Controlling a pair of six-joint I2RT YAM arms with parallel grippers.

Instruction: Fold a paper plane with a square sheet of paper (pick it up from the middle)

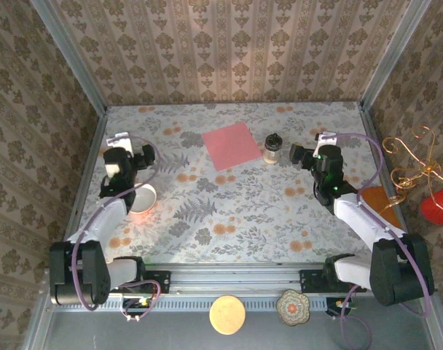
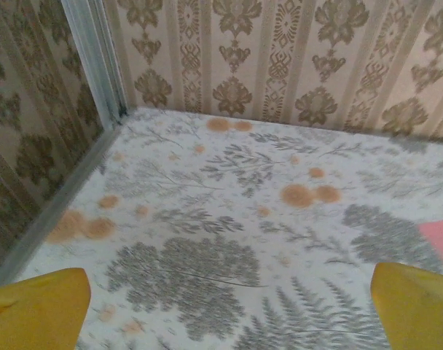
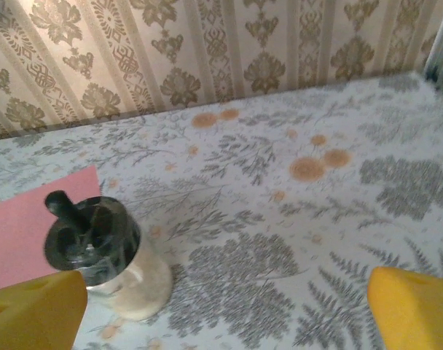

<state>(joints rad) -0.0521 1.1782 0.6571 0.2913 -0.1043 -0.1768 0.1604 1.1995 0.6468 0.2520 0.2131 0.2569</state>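
Two end effectors stand over the flowered worktop (image 1: 229,219), and both are open wide with nothing between the fingers.

On the top camera, the left end effector (image 1: 129,144) is at 9 o'clock of the worktop, near the left wall. A white cup (image 1: 143,200) stands at 6 o'clock from it, next to the left arm. On the left wrist camera, the left end effector (image 2: 225,306) shows its two yellow fingertips (image 2: 36,306) in the lower corners. Bare worktop lies between them, and a pink corner of the sheet shows at 3 o'clock.

The square sheet of paper (image 1: 230,144) lies flat and unfolded at 12 o'clock of the worktop, a little turned, between the two end effectors and apart from both. A small glass jar (image 1: 272,149) with a dark lid stands upright just beside its 3 o'clock corner. I cannot tell if the two touch.

The right end effector (image 1: 310,146) is at 3 o'clock from the jar, near it but not touching. On the right wrist camera, the right end effector (image 3: 225,306) has the jar (image 3: 105,255) at 9 o'clock, close to its left fingertip, and the sheet (image 3: 25,226) lies behind the jar.

At the right edge of the worktop lies an orange disc (image 1: 378,200), partly covered by the right arm.
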